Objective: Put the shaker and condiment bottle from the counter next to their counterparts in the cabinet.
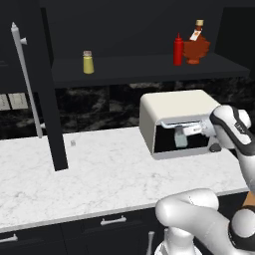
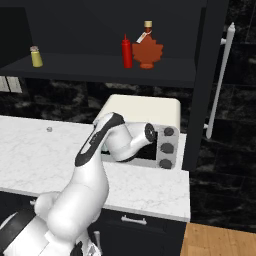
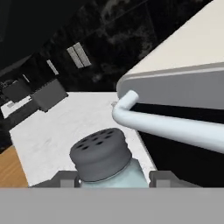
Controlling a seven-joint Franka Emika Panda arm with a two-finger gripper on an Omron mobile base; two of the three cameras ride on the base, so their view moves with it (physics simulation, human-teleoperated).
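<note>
The slim red squeeze bottle [image 1: 178, 50] with a pointed nozzle already stands on the shelf of the dark black wall cabinet [image 1: 149, 69], upper right of the left base view, just beside the squat brown bottle with a white label [image 1: 195, 47], so that half looks done. The small pale blue-grey translucent shaker with a grey perforated cap [image 3: 105, 159] sits between the two dark fingertips of the gripper [image 3: 113, 178] at the bottom of the hand view, in front of the cream toaster oven [image 1: 177, 122]; whether the jaws are clamped on it yet I cannot tell. It must still go up beside the small yellow shaker [image 1: 88, 62], upper left on the shelf, above the white marble-patterned counter [image 1: 99, 174]
</note>
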